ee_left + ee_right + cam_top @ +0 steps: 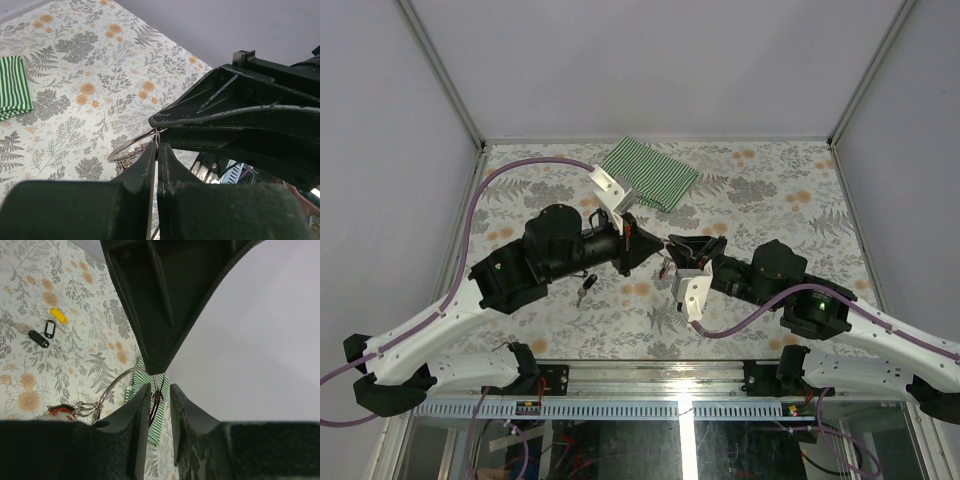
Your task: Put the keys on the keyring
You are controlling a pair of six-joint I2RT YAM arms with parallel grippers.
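The keyring (131, 145) is a thin silver wire loop with smaller rings and a red tag (60, 411), held up above the table. My left gripper (157, 145) is shut on its wire, seen in the top view (638, 238) at the centre. My right gripper (160, 387) faces it tip to tip, jaws slightly apart, with the loop's wire (112, 385) running between them against the left finger (142, 405). The keys (585, 289) lie on the table below the left arm, with a yellow tag (59, 315) and black tags (38, 338).
A green-and-white striped cloth (650, 173) lies at the back of the floral table (770, 190). White walls enclose the table on three sides. The two arms meet over the middle.
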